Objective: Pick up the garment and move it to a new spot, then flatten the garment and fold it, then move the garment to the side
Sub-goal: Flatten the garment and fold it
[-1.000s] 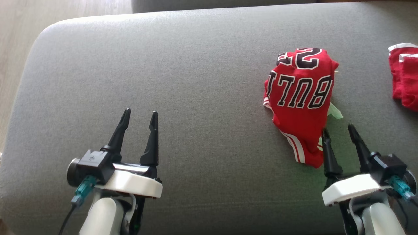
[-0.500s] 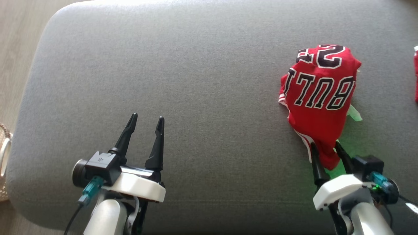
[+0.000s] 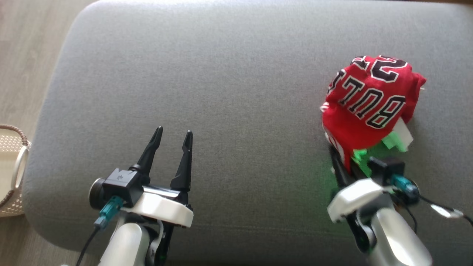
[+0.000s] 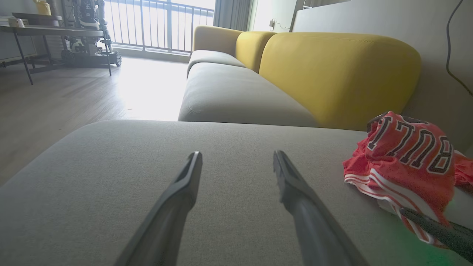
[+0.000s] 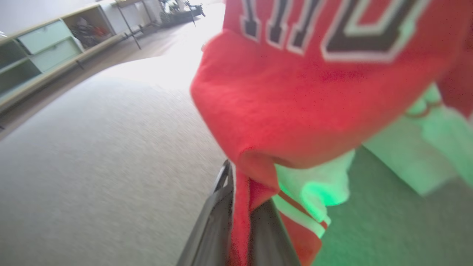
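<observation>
right hand [image 3: 342,162] has clamped shut on near hem of red garment [image 3: 369,107], bunched at right of grey cushion [image 3: 221,74]. left hand [image 3: 173,130] wide open, empty, near left. basket [image 3: 11,177] beside cushion's left end.

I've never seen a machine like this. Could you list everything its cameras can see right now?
jersey: one, red with black-and-white lettering, bunched on the seat's right side
label: one, white, poking out under the jersey
seat: one, grey, beneath the jersey
back cushions: three, yellow, along the sofa beyond the seat
basket: one, cream, on the floor left of the seat
floor: one, pale brown wood, around the seat
cabinet: one, pale green drawers, across the room
left gripper: one, black fingers, open, over the seat's near left
right gripper: one, black fingers, shut on the jersey's lower edge
</observation>
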